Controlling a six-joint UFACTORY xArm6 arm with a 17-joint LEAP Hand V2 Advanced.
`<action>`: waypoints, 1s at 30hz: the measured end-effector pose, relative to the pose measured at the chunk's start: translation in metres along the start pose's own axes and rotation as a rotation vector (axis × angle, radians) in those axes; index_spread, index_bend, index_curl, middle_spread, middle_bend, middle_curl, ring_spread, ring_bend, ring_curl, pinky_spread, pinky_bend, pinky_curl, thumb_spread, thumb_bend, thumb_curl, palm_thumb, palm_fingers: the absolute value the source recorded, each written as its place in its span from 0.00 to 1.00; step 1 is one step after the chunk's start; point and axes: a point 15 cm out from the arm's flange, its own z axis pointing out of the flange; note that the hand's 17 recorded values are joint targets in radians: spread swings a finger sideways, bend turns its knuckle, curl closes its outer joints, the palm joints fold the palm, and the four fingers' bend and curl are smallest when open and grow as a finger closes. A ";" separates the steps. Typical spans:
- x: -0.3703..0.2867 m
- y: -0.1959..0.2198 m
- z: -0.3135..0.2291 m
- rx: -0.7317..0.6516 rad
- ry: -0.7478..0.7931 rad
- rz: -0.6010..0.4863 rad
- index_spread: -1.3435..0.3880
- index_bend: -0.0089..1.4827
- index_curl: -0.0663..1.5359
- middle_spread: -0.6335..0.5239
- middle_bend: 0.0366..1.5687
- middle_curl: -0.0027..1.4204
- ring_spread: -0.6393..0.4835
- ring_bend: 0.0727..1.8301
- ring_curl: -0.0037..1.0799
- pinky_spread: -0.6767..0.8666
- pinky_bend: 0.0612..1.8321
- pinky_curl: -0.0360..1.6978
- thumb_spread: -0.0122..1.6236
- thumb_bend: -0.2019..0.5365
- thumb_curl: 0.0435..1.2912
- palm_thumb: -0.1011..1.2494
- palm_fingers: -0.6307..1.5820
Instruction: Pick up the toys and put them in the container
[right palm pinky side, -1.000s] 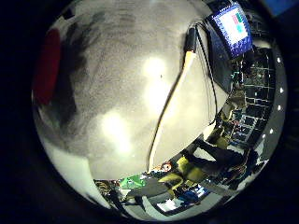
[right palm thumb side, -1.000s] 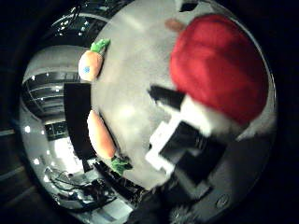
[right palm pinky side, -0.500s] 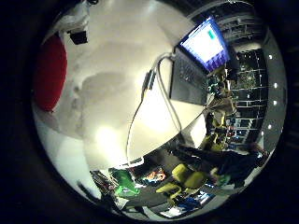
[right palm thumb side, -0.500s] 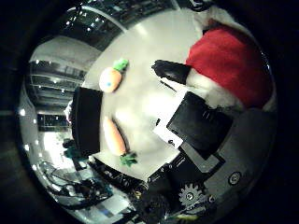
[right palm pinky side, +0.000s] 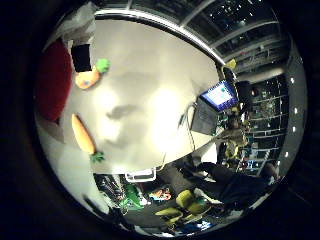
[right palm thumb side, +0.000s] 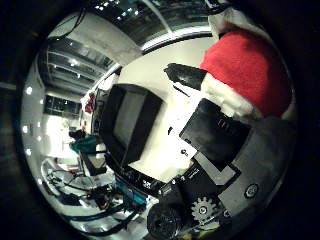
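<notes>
Grip first: clasping a red plush toy (right palm thumb side: 245, 65) with white trim in the right hand (right palm thumb side: 215, 150), holding it close against the palm so that it fills much of the thumb-side view. Curling one black-tipped finger (right palm thumb side: 185, 76) against the toy's white trim, with the rest of the fingers hidden behind the plush. Carrying the toy well clear of the white table (right palm pinky side: 150, 65), not touching the surface anywhere in view.

Looking down past the hand, finding a black container (right palm thumb side: 127, 125) sitting flat on the table, close to one of its edges, open side up. Showing a paler floor inside dark walls, with no way of telling whether anything is lying in it.

Further out across the table, spotting two carrot toys lying on the bare surface, both outside the container and well apart from each other. Noting a short round carrot toy (right palm pinky side: 90, 77) with a green top lying toward the middle of the table. Noting a long carrot toy (right palm pinky side: 82, 134) lying nearer an edge, pointing its green leaves toward that edge.

Reaching the far edge of the table, seeing an open laptop (right palm pinky side: 215, 100) standing with its screen glowing, well apart from both carrots.

Beyond the table, making out yellow-green chairs (right palm pinky side: 187, 200) standing on the floor of a dim room.
</notes>
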 end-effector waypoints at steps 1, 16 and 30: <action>-0.020 -0.006 0.001 0.002 -0.011 -0.019 0.66 0.79 0.44 0.46 0.82 0.41 0.42 0.76 0.51 0.30 0.64 0.49 0.61 0.24 0.31 0.73 0.84; -0.199 -0.048 0.041 0.066 -0.095 -0.210 0.54 0.46 0.38 0.41 0.55 0.32 0.43 0.59 0.45 0.27 0.55 0.47 0.64 0.23 0.26 0.62 0.32; -0.154 0.001 0.029 -0.093 -0.090 -0.275 0.50 0.12 0.23 0.62 0.10 0.19 0.79 0.14 0.17 0.76 0.29 0.24 0.63 0.23 0.21 0.52 0.27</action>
